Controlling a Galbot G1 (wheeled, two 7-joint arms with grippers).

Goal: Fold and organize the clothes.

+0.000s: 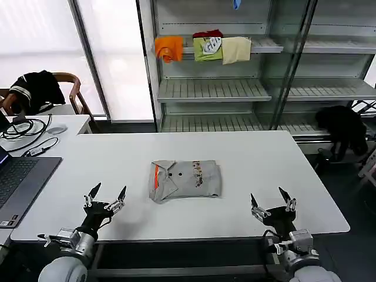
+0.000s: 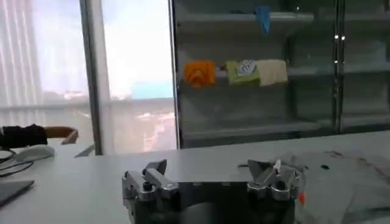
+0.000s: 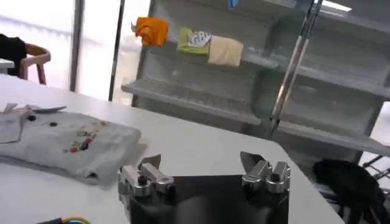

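Grey shirt (image 1: 185,180) lies folded at mid desk (image 1: 264,158), collar w/ orange band toward robot's left. Left gripper (image 1: 106,198) hovers near front edge, left of shirt, fingers spread, holding nothing. Right gripper (image 1: 272,204) near front edge, right of shirt, also spread & empty. Both apart from shirt.
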